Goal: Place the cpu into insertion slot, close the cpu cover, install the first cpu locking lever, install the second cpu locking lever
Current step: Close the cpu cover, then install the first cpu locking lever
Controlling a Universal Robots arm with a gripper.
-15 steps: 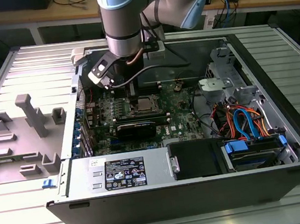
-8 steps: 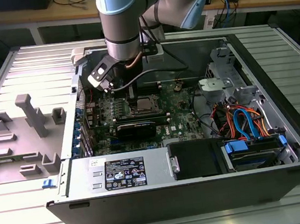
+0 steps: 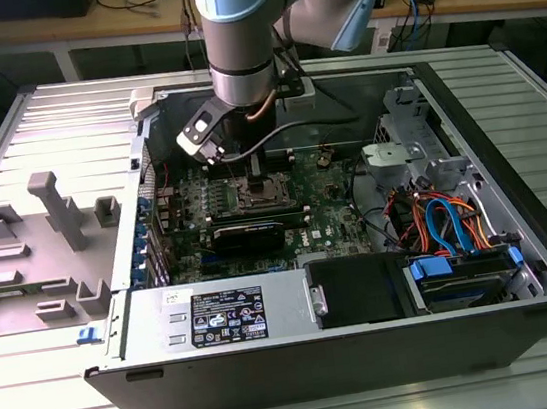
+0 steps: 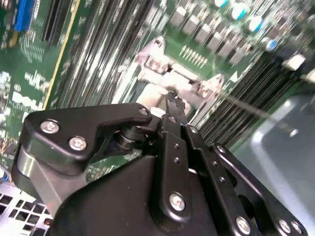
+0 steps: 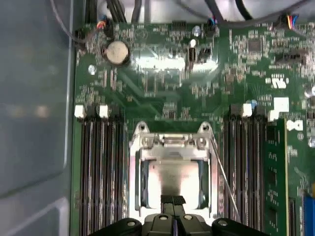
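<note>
Gripper is down inside the computer case, right over the insertion slot. Black fingertips are pressed together w/ no gap, and nothing shows between them. In the first wrist view the tips hang at one edge of the socket, just above the cpu; touching or not, can't tell.

Cpu sits in the slot, its dull silver top showing thru the window of the cpu cover. Cover looks lowered over the chip, silvery frame around it on all visible sides. A thin wire locking lever runs at a slant beside the socket, btwn the cover and the memory slots; latched or not, can't tell.

More memory slots flank the socket's other side. One green memory module stands in the outer row. Coin battery is further up the board, well apart from the socket.

Case contents, exterior view:
- green motherboard on the floor
- long black card just beside the socket
- silver power supply along the near wall
- orange & blue cables and a drive at the exterior view's right

Grey fixture tray w/ upright blocks lies outside the case, at the exterior view's left.
</note>
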